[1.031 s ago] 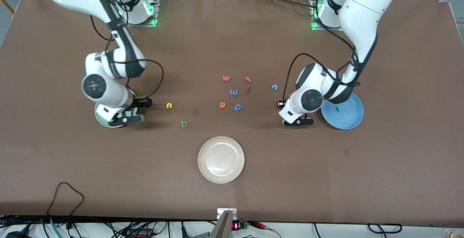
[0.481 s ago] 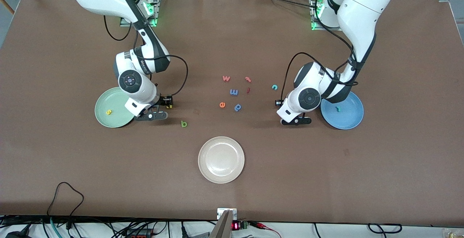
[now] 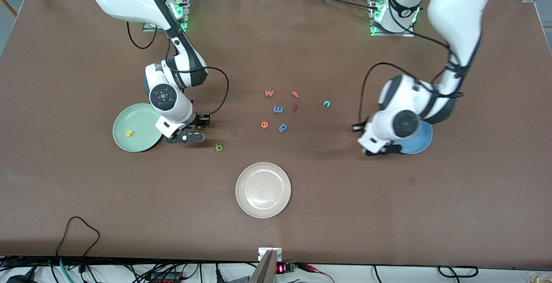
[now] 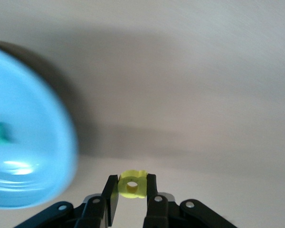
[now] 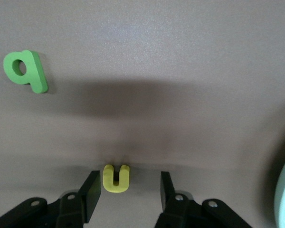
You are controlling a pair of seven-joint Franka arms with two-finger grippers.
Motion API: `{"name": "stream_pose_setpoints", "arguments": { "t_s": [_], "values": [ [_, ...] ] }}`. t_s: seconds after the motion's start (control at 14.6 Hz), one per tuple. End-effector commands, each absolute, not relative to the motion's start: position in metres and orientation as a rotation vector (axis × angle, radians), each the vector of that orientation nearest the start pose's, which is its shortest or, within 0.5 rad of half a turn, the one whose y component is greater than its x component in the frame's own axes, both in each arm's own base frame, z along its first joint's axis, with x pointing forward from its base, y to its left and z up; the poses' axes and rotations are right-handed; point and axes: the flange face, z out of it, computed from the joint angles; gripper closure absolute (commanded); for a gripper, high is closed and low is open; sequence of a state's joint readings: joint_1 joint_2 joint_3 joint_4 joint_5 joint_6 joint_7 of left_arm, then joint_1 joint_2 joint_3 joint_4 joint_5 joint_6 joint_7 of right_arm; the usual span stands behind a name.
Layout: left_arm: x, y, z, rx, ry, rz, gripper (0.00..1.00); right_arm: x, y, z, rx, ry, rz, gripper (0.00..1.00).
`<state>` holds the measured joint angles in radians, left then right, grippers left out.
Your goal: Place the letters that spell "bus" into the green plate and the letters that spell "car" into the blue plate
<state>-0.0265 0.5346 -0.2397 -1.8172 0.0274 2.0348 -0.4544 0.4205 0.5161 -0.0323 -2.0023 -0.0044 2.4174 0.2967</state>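
Note:
My left gripper (image 4: pixel 132 183) is shut on the yellow "a" (image 4: pixel 132 184), over the table beside the blue plate (image 4: pixel 33 156). A teal letter (image 4: pixel 0 132) lies in that plate. In the front view the left gripper (image 3: pixel 358 127) sits at the blue plate's (image 3: pixel 421 141) rim. My right gripper (image 5: pixel 128 187) is open and low on the table, its fingers either side of the yellow "u" (image 5: pixel 116 178). It stands beside the green plate (image 3: pixel 140 121), which holds the yellow "s" (image 3: pixel 128 133). The green "b" (image 3: pixel 219 147) and the teal "c" (image 3: pixel 327 103) lie loose on the table.
A cream-white plate (image 3: pixel 263 190) sits nearer the front camera, mid-table. Loose letters cluster in the middle: an orange "w" (image 3: pixel 269 93), a red letter (image 3: pixel 295 94), a blue "m" (image 3: pixel 278 109), an orange "e" (image 3: pixel 264 124) and a blue "p" (image 3: pixel 283 127).
The right gripper left the green plate, where the "s" now lies, moved over the "u", and its fingers narrowed. The left gripper shut on the "a" and swung toward the blue plate.

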Motion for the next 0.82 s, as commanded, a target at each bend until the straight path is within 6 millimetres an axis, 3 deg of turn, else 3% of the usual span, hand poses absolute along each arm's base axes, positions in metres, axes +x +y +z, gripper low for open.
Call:
{"name": "stream_pose_setpoints", "arguments": {
  "t_s": [0.0,0.34,0.62,0.69,0.76],
  "values": [
    [0.6,-0.082,0.234,-3.097,-0.264,0.523,0.88,0.546,0.235,0.183,-3.179,-0.149,0.125,0.43],
    [0.599,-0.005,0.213,-3.08,-0.212,0.546,0.87,0.545,0.237,0.178,-3.175,-0.144,0.129,0.43],
    [0.595,0.026,0.192,-3.111,-0.166,0.553,0.85,0.544,0.236,0.177,-3.177,-0.144,0.136,0.53],
    [0.593,0.031,0.188,-3.115,-0.167,0.556,0.74,0.544,0.236,0.177,-3.177,-0.144,0.136,0.57],
    [0.593,0.029,0.187,-3.116,-0.163,0.556,0.41,0.544,0.236,0.177,-3.176,-0.145,0.134,0.59]
  ]
}}
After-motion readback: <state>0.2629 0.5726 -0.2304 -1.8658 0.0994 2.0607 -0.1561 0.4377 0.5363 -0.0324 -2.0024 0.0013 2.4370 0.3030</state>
